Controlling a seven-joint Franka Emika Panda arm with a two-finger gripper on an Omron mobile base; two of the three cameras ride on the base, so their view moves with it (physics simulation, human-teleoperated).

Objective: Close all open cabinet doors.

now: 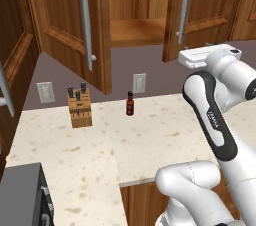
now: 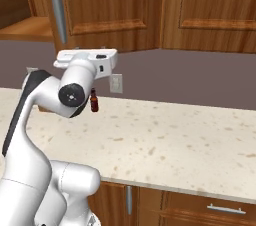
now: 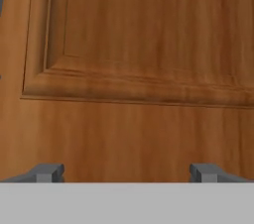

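Facing the cabinet door (image 3: 149, 59), the pincer (image 3: 127, 172) gapes wide, close before it

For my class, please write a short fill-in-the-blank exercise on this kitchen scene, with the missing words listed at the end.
1. The two cabinet doors above the counter stand ____.
2. The knife block stands to the ____ of the small dark bottle in the left base view.
3. The gripper faces a wooden door panel with its jaws ____.
4. Between the two doors, a bare wooden ____ shows inside the cabinet.

Missing words: open; left; open; shelf
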